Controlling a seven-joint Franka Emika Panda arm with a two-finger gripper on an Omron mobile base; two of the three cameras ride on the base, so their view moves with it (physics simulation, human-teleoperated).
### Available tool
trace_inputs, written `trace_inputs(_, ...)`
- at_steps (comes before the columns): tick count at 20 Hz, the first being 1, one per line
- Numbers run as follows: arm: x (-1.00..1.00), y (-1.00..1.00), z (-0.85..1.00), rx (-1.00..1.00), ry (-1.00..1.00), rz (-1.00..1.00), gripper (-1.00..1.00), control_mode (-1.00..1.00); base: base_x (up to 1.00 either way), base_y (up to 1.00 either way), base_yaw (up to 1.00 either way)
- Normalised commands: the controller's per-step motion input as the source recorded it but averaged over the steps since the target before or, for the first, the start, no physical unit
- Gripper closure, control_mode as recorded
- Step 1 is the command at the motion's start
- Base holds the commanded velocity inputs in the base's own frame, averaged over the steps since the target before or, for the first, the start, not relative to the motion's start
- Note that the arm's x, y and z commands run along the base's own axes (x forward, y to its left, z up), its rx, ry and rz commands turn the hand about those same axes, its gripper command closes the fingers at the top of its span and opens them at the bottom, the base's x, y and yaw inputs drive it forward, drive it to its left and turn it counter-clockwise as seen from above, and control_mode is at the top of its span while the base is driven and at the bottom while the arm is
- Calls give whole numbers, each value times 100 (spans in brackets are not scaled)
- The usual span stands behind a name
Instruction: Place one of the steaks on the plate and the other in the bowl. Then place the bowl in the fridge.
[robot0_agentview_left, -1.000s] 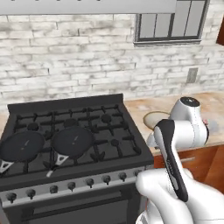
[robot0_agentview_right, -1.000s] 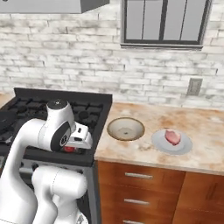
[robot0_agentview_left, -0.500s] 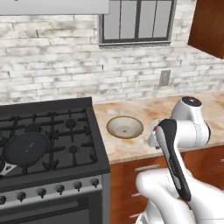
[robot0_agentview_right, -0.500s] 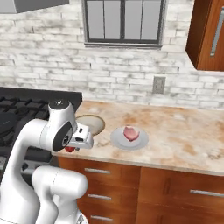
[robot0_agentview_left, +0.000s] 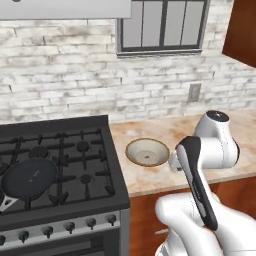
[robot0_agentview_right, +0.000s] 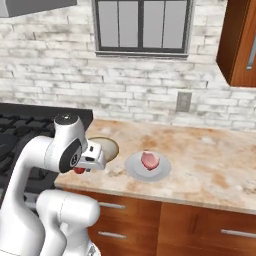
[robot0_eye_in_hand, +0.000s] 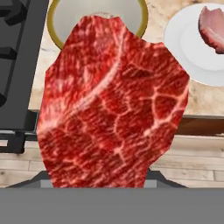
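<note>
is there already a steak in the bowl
No: the bowl on the counter holds nothing, while the pink steak lies on the plate.

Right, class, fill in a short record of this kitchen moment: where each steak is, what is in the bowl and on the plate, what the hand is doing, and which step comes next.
Red steak: held in the hand, above the counter's front edge.
Pink steak: lying on the plate.
Bowl: on the counter beside the stove, nothing in it.
Plate: on the counter, to the right of the bowl.
Pan: on the stove.
Likely next step: put the red steak in the bowl.
</note>
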Motion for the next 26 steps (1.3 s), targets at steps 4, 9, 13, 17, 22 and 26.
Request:
trace_inputs(4,0,0,0,0,0,0,100,100,27,0,3)
trace_inputs(9,38,0,14,-3,14,4,100,-100,0,0,0)
trace_inputs(13,57,0,27,-11,19,1,100,-100,0,0,0)
trace_inputs(17,100,1,-2,-1,5,8,100,-100,0,0,0)
trace_inputs(22,100,15,-36,0,4,16,100,-100,0,0,0)
trace_inputs(26,90,34,-59,0,11,17,100,-100,0,0,0)
